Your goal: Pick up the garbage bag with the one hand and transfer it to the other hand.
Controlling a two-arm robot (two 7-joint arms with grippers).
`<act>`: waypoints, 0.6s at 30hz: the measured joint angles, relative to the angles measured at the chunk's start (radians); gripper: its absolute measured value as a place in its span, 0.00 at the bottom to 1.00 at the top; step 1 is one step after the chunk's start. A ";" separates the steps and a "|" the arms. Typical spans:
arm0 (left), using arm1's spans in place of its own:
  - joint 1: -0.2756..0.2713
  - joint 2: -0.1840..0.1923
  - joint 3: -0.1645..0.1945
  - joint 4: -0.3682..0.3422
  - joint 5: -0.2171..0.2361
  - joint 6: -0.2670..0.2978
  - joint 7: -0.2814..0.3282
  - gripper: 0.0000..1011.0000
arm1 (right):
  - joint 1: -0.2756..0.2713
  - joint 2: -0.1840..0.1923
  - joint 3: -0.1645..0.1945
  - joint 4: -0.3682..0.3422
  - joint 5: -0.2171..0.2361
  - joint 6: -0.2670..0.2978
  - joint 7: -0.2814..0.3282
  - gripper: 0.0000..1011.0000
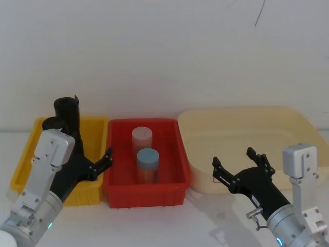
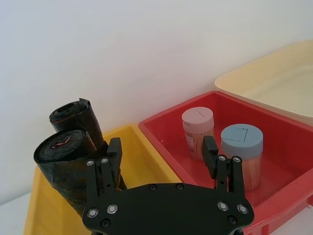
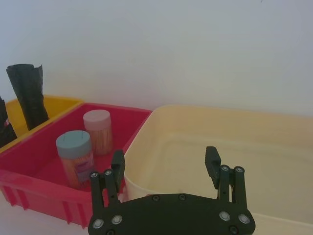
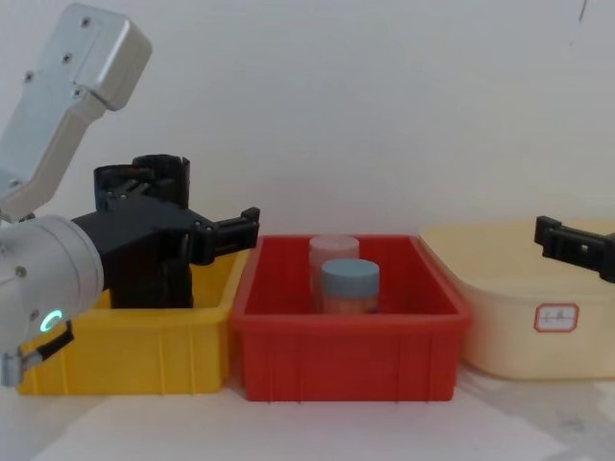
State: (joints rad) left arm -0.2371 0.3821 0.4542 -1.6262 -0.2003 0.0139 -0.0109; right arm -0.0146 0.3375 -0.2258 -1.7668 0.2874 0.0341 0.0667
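Two black garbage bag rolls (image 2: 73, 113) (image 2: 62, 161) stand upright in the yellow bin (image 1: 96, 126), taller than its walls. In the head view they show as one dark mass (image 1: 68, 112) at the bin's back. My left gripper (image 2: 162, 154), on the wrist with the green light, hovers open over the yellow bin. One of its fingers (image 2: 115, 152) is right beside the nearer roll, which stays outside the gap. From the chest the left gripper (image 4: 178, 209) hides most of the rolls (image 4: 161, 171). My right gripper (image 1: 239, 167) is open and empty in front of the cream tub.
A red bin (image 1: 144, 193) in the middle holds two jars, one with a pink lid (image 1: 142, 135) and one with a blue lid (image 1: 147, 156). A large cream tub (image 1: 247, 121) stands at the right. A white wall rises close behind the bins.
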 joint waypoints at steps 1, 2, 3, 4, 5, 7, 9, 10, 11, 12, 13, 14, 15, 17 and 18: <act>0.000 0.000 0.000 0.000 0.000 0.000 0.000 0.99 | 0.000 0.000 0.000 0.000 0.000 0.000 0.000 0.99; 0.000 0.000 0.000 0.000 0.000 0.000 0.000 0.99 | 0.000 0.000 0.000 0.000 0.000 0.000 0.000 0.99; 0.000 0.000 0.000 0.000 0.000 0.000 0.000 0.99 | 0.000 0.000 0.000 0.000 0.000 0.000 0.000 0.99; 0.000 0.000 0.000 0.000 0.000 0.000 0.000 0.99 | 0.000 0.000 0.000 0.000 0.000 0.000 0.000 0.99; 0.000 0.000 0.000 0.000 0.000 0.000 0.000 0.99 | 0.000 0.000 0.000 0.000 0.000 0.000 0.000 0.99; 0.000 0.000 0.000 0.000 0.000 0.000 0.000 0.99 | 0.000 0.000 0.000 0.000 0.000 0.000 0.000 0.99; 0.000 0.000 0.000 -0.001 0.001 0.001 0.000 0.99 | 0.000 0.000 0.000 0.000 0.000 0.000 0.000 0.99; 0.000 0.001 0.000 -0.003 0.003 0.003 0.000 0.99 | 0.000 0.000 0.000 0.000 0.000 0.000 0.000 0.99; 0.000 0.002 0.000 -0.004 0.004 0.004 0.000 0.99 | 0.000 0.000 0.000 0.000 0.000 0.000 0.000 0.99; 0.001 0.004 0.000 -0.008 0.008 0.009 0.001 0.99 | 0.000 0.000 0.000 0.000 0.000 0.000 0.000 0.99; 0.002 0.006 0.000 -0.010 0.010 0.011 0.001 0.99 | 0.000 0.000 0.000 0.000 0.000 0.000 0.000 0.99; 0.004 0.007 0.000 -0.014 0.013 0.014 0.002 0.99 | 0.000 0.000 0.000 0.000 0.000 0.000 0.000 0.99; 0.005 0.009 0.001 -0.018 0.015 0.017 0.003 0.99 | 0.000 0.000 0.000 0.000 0.000 0.000 0.000 0.99; 0.013 0.014 0.001 -0.031 0.024 0.028 0.008 0.99 | 0.000 0.000 0.000 0.000 0.000 0.000 0.000 0.99; 0.017 0.016 0.001 -0.037 0.026 0.031 0.010 0.99 | 0.000 0.000 0.000 0.000 0.000 0.000 0.000 0.99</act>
State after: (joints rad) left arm -0.2204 0.3984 0.4551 -1.6633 -0.1742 0.0449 -0.0013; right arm -0.0146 0.3374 -0.2258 -1.7668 0.2873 0.0341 0.0667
